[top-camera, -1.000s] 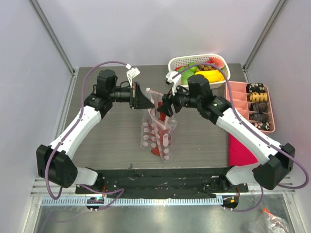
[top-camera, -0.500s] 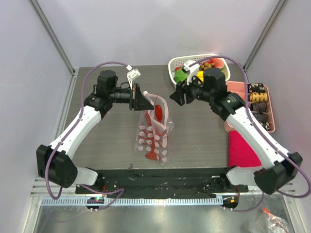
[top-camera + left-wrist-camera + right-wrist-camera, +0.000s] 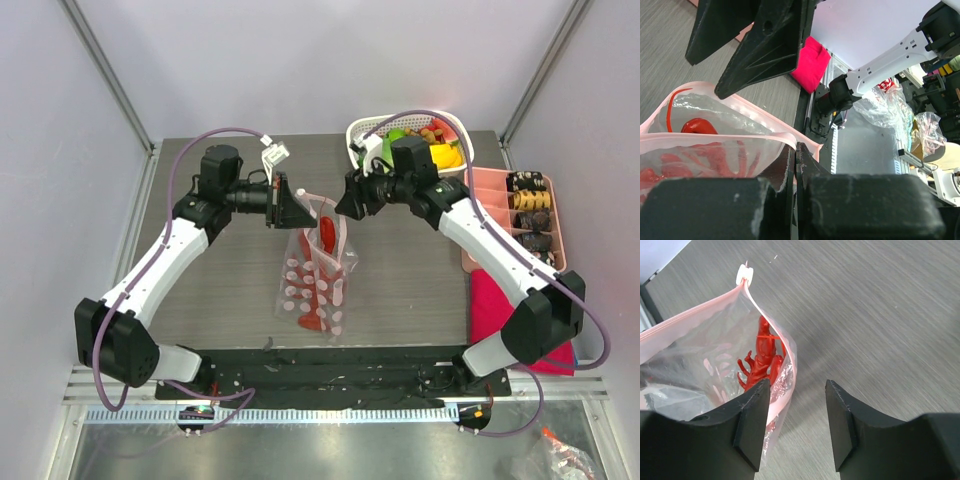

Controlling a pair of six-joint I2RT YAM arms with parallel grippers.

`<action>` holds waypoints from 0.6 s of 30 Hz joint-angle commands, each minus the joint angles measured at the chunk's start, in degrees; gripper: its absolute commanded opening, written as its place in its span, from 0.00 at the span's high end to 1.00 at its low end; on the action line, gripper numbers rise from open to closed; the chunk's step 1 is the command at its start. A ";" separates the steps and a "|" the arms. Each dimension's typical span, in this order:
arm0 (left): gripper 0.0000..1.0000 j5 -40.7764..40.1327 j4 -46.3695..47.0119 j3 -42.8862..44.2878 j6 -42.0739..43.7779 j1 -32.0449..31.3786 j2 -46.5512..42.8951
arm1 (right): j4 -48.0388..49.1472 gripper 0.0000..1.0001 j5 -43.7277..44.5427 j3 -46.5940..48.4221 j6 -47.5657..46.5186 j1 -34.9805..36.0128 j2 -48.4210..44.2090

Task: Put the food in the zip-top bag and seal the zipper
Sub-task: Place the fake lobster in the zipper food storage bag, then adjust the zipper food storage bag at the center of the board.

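The clear zip-top bag (image 3: 313, 272) hangs over the table, held up by its mouth. My left gripper (image 3: 287, 205) is shut on the pinkish zipper strip (image 3: 740, 136) at its end (image 3: 796, 148). Red toy food (image 3: 325, 232) lies inside the bag, a red clawed piece in the right wrist view (image 3: 759, 365). My right gripper (image 3: 348, 200) is open and empty just right of the bag's mouth (image 3: 797, 425), its left finger (image 3: 752, 420) beside the bag's edge. More food, yellow bananas (image 3: 445, 155) and green fruit (image 3: 398, 133), lies in the white basket.
The white lattice basket (image 3: 362, 132) stands at the back right. A pink compartment tray (image 3: 488, 222) with dark brown items sits along the right edge, with a magenta cloth (image 3: 495, 310) in front of it. A white slider (image 3: 744, 274) sits at the zipper's far end.
My right gripper was at the bag's mouth, drew back toward the basket leaving a red piece in the bag, then came back a little left. The bag has swung slightly left.
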 commanded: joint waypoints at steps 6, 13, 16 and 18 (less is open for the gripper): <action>1.00 1.58 -0.54 2.21 1.63 -0.10 -2.80 | 1.04 0.54 -3.72 4.05 -0.26 -0.17 3.73; 1.00 -5.58 -9.50 5.01 1.20 1.04 -3.86 | 1.13 0.99 -4.07 5.90 5.70 -0.61 -1.18; 1.00 -11.40 -10.65 6.51 -5.83 4.20 -4.73 | 1.04 0.99 -3.20 4.68 9.83 -0.70 -8.54; 1.00 -14.58 -14.05 8.96 -7.94 5.87 -4.65 | 0.34 0.99 -1.53 3.36 11.50 -0.70 -10.76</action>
